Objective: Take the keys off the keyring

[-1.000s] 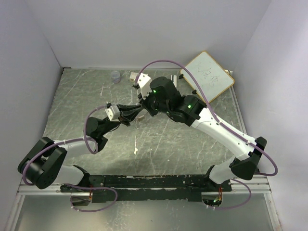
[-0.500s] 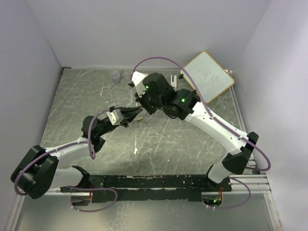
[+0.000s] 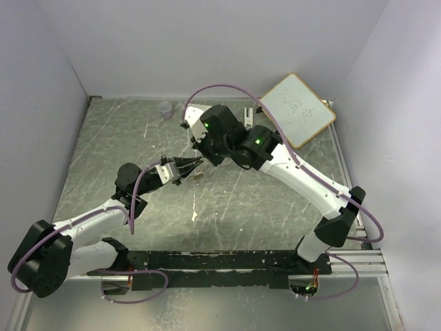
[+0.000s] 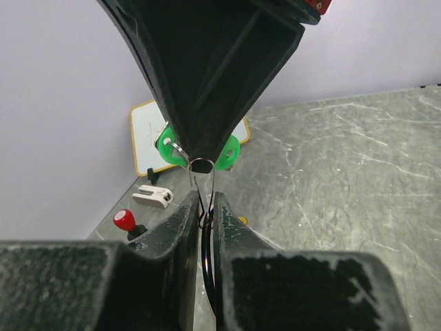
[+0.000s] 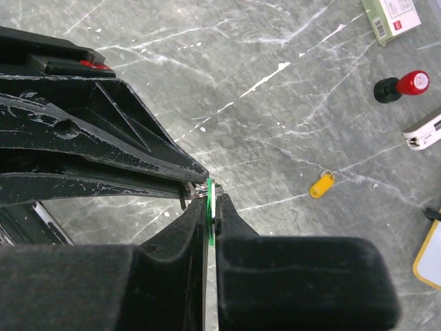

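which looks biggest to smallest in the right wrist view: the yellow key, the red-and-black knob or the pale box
1. pale box, cropped by the frame edge
2. red-and-black knob, near the box's size, so those two are unsure
3. yellow key, clearly smallest

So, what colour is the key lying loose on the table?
Yellow-orange; the key shows best in the right wrist view.

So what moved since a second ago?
Both arms swung a little leftward in the top view. The left gripper stays shut on the keyring and the right gripper on the green key, tips together. The whiteboard and small cup did not move.
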### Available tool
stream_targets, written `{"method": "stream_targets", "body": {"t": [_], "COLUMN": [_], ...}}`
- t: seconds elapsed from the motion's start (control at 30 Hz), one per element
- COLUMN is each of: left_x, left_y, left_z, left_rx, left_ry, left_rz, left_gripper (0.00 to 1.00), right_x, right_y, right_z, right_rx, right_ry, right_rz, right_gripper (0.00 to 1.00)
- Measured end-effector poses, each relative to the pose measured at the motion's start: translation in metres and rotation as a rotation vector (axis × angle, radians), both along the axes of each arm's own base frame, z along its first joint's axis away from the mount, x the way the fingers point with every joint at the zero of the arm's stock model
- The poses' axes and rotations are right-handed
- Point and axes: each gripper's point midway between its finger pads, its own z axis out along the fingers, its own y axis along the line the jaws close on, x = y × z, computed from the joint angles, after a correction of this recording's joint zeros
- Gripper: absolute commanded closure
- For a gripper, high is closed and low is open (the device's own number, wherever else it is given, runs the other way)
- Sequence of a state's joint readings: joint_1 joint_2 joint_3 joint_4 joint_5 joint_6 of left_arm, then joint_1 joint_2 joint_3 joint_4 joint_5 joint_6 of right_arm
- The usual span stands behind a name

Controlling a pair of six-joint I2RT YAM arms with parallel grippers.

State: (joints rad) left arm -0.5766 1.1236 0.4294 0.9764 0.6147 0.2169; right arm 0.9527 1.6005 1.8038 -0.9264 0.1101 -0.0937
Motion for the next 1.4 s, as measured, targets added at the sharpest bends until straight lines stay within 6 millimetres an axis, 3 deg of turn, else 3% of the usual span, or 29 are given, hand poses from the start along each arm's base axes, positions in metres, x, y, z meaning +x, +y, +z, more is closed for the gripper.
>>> {"method": "stream_targets", "body": {"t": [1.1, 1.4], "left_x": [-0.018, -0.031], "left_y": [-0.007, -0.005], "left_z": [-0.011, 0.010], "left_rx": [0.062, 0.030], "left_ry": [0.076, 0.016], "left_rz": [-0.149, -0.184], "left_gripper": [0.93, 0.93], "right_x": [-0.016, -0.020], "right_y": [0.006, -0.001], "right_z": [-0.027, -0.010], "right_rx": [-0.009, 0.162], "right_ry": [0.043, 0.101], "right_rz": [0.150, 0.230], "right_gripper": [1.00, 1.00]}}
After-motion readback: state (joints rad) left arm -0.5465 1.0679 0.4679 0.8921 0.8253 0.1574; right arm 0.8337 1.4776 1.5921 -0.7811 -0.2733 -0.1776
